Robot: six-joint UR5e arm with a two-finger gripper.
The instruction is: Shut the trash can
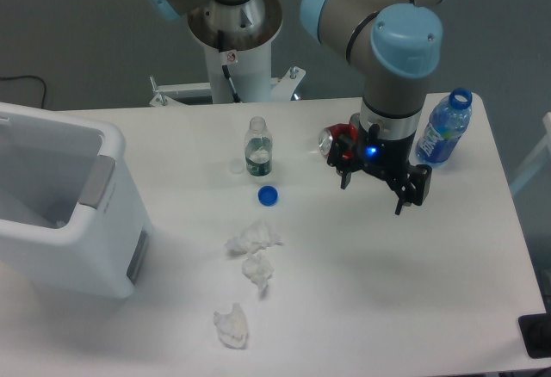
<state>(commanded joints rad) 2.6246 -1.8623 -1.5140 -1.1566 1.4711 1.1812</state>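
The trash can [60,248] is a large white boxy bin at the table's left edge. Its top stands open and I can see into the empty inside. A grey latch tab [96,181] sits on its right rim and a grey panel [138,256] lower on that side. My gripper [371,198] hangs over the table's right half, far from the bin, pointing down. It is open, with nothing between its fingers.
A small clear bottle [258,147] stands mid-table with a blue cap [268,194] lying in front of it. A crushed red can [331,139] lies just behind the gripper and a blue water bottle [443,127] stands to its right. Three crumpled tissues [254,237] lie toward the front.
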